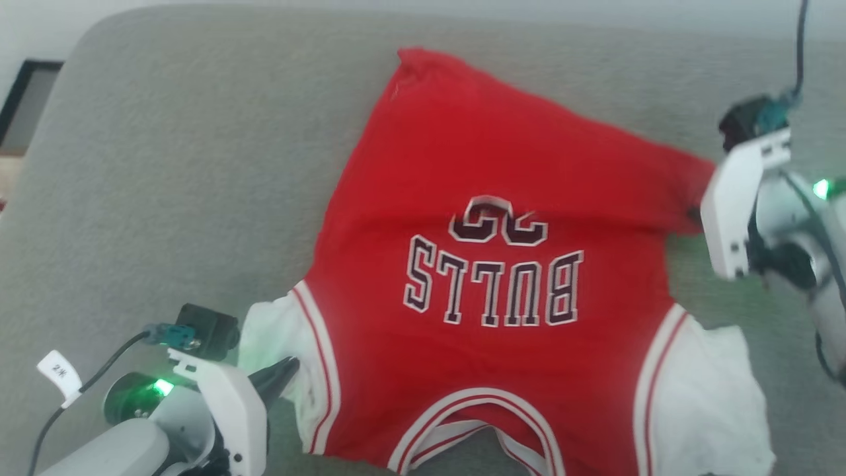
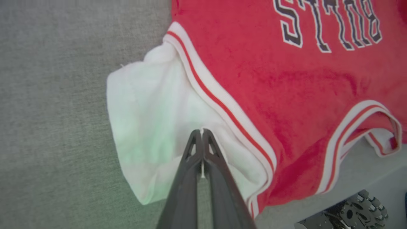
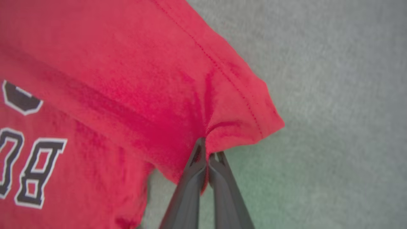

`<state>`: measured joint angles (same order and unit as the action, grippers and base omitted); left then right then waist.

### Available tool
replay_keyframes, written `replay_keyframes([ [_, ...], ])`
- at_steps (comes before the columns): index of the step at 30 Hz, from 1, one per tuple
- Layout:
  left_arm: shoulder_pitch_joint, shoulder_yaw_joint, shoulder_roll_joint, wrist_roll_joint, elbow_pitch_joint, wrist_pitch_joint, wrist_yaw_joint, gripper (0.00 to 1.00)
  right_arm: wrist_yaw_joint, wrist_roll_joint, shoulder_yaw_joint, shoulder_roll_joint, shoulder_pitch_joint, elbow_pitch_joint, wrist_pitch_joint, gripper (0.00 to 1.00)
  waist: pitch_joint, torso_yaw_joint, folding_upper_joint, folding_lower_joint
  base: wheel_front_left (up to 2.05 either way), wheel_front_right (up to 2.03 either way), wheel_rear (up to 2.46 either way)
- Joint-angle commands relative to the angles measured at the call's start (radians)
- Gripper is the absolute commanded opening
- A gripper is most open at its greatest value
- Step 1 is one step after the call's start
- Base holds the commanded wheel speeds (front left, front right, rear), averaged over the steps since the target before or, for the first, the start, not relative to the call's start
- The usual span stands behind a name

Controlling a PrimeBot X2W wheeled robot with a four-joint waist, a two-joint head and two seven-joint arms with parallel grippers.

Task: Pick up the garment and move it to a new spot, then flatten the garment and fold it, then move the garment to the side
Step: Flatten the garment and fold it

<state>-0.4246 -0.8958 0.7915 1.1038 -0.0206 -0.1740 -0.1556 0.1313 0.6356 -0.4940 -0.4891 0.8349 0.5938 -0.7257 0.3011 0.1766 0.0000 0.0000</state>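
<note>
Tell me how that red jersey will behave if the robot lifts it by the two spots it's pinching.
Probably floppy: the garment puckers into folds where the right gripper pinches its hem corner, so it would likely sag between grips. Likely light: the left gripper holds the white sleeve by a thin edge. The textured grey surface may make it drag.

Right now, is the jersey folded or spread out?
Spread, front up: the jersey shows lettering and both white sleeves, somewhat wrinkled.

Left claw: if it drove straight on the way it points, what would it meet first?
The garment: the left claw is shut on its white sleeve; straight on comes the striped seam, then red cloth, though depth is unclear.
</note>
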Motion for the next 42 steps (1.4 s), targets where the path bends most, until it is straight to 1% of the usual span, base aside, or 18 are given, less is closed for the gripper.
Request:
replay_keyframes([
  [1, 0.018, 0.007, 0.013, 0.004, 0.011, 0.002, -0.011, 0.00, -0.001, 0.024, 0.009, -0.021, -0.062, -0.057, -0.002, 0.00, -0.035, -0.049, 0.0000, 0.0000, 0.00, 0.00, 0.00],
  [3, 0.028, 0.010, 0.027, 0.008, 0.024, 0.000, -0.020, 0.00, -0.001, 0.044, 0.028, -0.048, -0.147, -0.140, 0.001, 0.00, -0.048, -0.068, 0.0000, 0.0000, 0.00, 0.00, 0.00],
  [6, 0.044, 0.014, 0.045, 0.016, 0.040, 0.000, -0.032, 0.00, -0.001, 0.054, 0.083, -0.068, -0.274, -0.253, 0.009, 0.00, -0.065, -0.094, 0.0000, 0.0000, 0.00, 0.00, 0.00],
  [10, 0.064, 0.018, 0.063, 0.025, 0.059, 0.003, -0.047, 0.00, -0.001, 0.039, 0.175, -0.051, -0.460, -0.369, 0.002, 0.00, -0.085, -0.121, 0.0000, 0.0000, 0.00, 0.00, 0.00],
  [11, 0.069, 0.020, 0.066, 0.028, 0.063, 0.004, -0.051, 0.00, -0.001, 0.018, 0.195, -0.049, -0.504, -0.391, -0.004, 0.00, -0.088, -0.127, 0.0000, 0.0000, 0.00, 0.00, 0.00],
  [14, 0.083, 0.021, 0.075, 0.036, 0.074, 0.008, -0.057, 0.00, -0.001, 0.002, 0.246, -0.008, -0.637, -0.449, -0.027, 0.00, -0.097, -0.142, 0.0000, 0.0000, 0.00, 0.00, 0.00],
  [17, 0.094, 0.023, 0.082, 0.043, 0.079, 0.008, -0.059, 0.00, -0.001, -0.042, 0.291, 0.032, -0.734, -0.467, -0.025, 0.00, -0.101, -0.152, 0.0000, 0.0000, 0.00, 0.00, 0.00],
  [21, 0.094, 0.024, 0.085, 0.046, 0.080, 0.009, -0.059, 0.00, -0.001, -0.100, 0.324, 0.101, -0.776, -0.443, 0.004, 0.00, -0.099, -0.163, 0.0000, 0.0000, 0.00, 0.00, 0.00],
  [22, 0.093, 0.023, 0.084, 0.046, 0.078, 0.008, -0.058, 0.00, -0.001, -0.108, 0.329, 0.119, -0.776, -0.430, 0.016, 0.09, -0.098, -0.164, 0.0000, 0.0000, 0.00, 0.00, 0.00],
  [24, 0.089, 0.023, 0.081, 0.046, 0.076, 0.007, -0.054, 0.00, -0.001, -0.123, 0.325, 0.143, -0.771, -0.398, 0.015, 0.18, -0.095, -0.166, 0.0000, 0.0000, 0.00, 0.00, 0.00],
  [25, 0.086, 0.022, 0.081, 0.046, 0.073, 0.006, -0.052, 0.00, -0.001, -0.134, 0.319, 0.147, -0.765, -0.388, 0.021, 0.31, -0.094, -0.166, 0.0000, 0.0000, 0.00, 0.00, 0.00],
  [26, 0.084, 0.022, 0.079, 0.046, 0.072, 0.005, -0.052, 0.00, -0.001, -0.137, 0.322, 0.154, -0.759, -0.381, 0.033, 0.52, -0.093, -0.166, 0.0000, 0.0000, 0.00, 0.00, 0.00],
  [27, 0.082, 0.022, 0.078, 0.046, 0.070, 0.005, -0.052, 0.00, -0.001, -0.139, 0.324, 0.160, -0.751, -0.380, 0.035, 1.00, -0.093, -0.166, 0.0000, 0.0000, 0.00, 0.00, 0.00],
  [30, 0.080, 0.022, 0.076, 0.048, 0.064, 0.005, -0.049, 0.00, -0.002, -0.136, 0.328, 0.155, -0.739, -0.406, 0.034, 1.00, -0.095, -0.167, 0.0000, 0.0000, 0.00, 0.00, 0.00],
  [34, 0.085, 0.021, 0.074, 0.047, 0.061, 0.010, -0.048, 0.00, -0.002, -0.115, 0.350, 0.122, -0.740, -0.506, 0.009, 1.00, -0.099, -0.167, 0.0000, 0.0000, 0.00, 0.00, 0.00],
  [35, 0.085, 0.021, 0.074, 0.047, 0.061, 0.010, -0.048, 0.00, -0.002, -0.115, 0.350, 0.122, -0.740, -0.506, 0.009, 1.00, -0.099, -0.167, 0.0000, 0.0000, 0.00, 0.00, 0.00],
  [38, 0.086, 0.020, 0.073, 0.042, 0.066, 0.012, -0.052, 0.00, -0.001, -0.100, 0.381, 0.101, -0.739, -0.650, -0.027, 1.00, -0.098, -0.163, 0.0000, 0.0000, 0.00, 0.00, 0.00],
  [42, 0.073, 0.017, 0.069, 0.032, 0.071, 0.008, -0.046, 0.00, -0.001, -0.122, 0.413, 0.092, -0.704, -0.759, -0.053, 1.00, -0.089, -0.148, 0.0000, 0.0000, 0.00, 0.00, 0.00],
])
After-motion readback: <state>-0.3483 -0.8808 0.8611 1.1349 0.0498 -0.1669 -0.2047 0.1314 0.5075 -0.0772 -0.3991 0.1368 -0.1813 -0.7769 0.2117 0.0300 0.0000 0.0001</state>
